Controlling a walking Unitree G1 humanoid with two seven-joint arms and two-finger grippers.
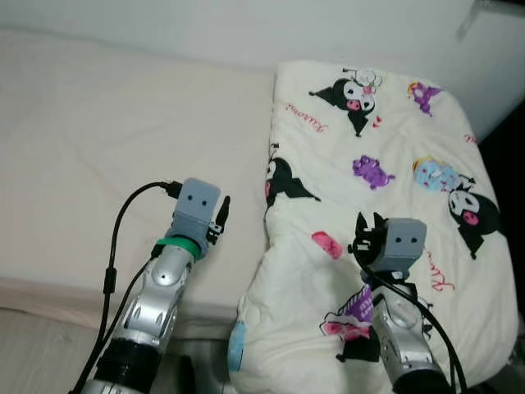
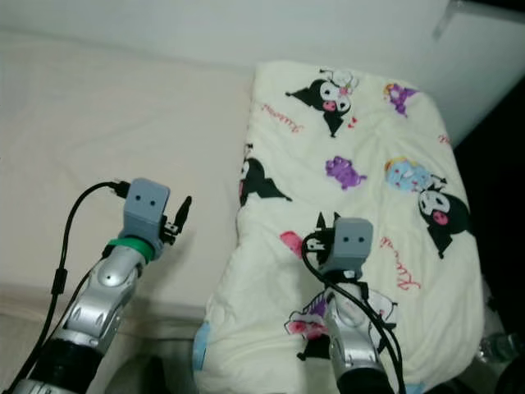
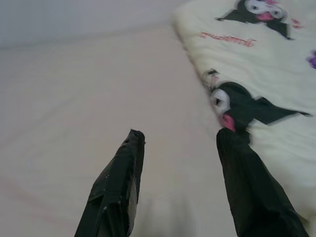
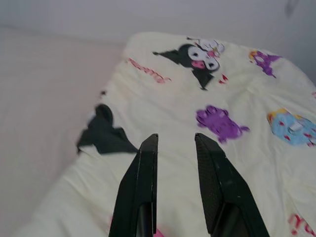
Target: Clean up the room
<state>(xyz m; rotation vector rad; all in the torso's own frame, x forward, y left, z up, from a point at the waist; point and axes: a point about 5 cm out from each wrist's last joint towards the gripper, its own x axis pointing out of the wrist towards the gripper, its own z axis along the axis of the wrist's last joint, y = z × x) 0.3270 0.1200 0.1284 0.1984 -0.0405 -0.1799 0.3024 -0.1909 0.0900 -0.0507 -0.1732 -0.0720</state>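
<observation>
A cream quilt (image 1: pixel 385 139) printed with cartoon figures lies folded over the right half of a bed. Its near end hangs over the bed's front edge. My left gripper (image 3: pixel 180 136) is open and hovers over the bare beige mattress (image 1: pixel 98 139), just left of the quilt's left edge, with nothing between its fingers. My right gripper (image 4: pixel 176 137) hangs above the near middle of the quilt. It is open with a narrow gap and holds nothing. In the left eye view both arms reach forward, the left gripper (image 1: pixel 220 220) beside the quilt and the right gripper (image 1: pixel 367 226) over it.
A white wall (image 1: pixel 246 25) runs behind the bed. A dark gap (image 1: pixel 504 139) lies beyond the quilt's right side. The bed's front edge (image 1: pixel 49 300) crosses the lower left, and a black cable (image 1: pixel 115 246) loops along my left arm.
</observation>
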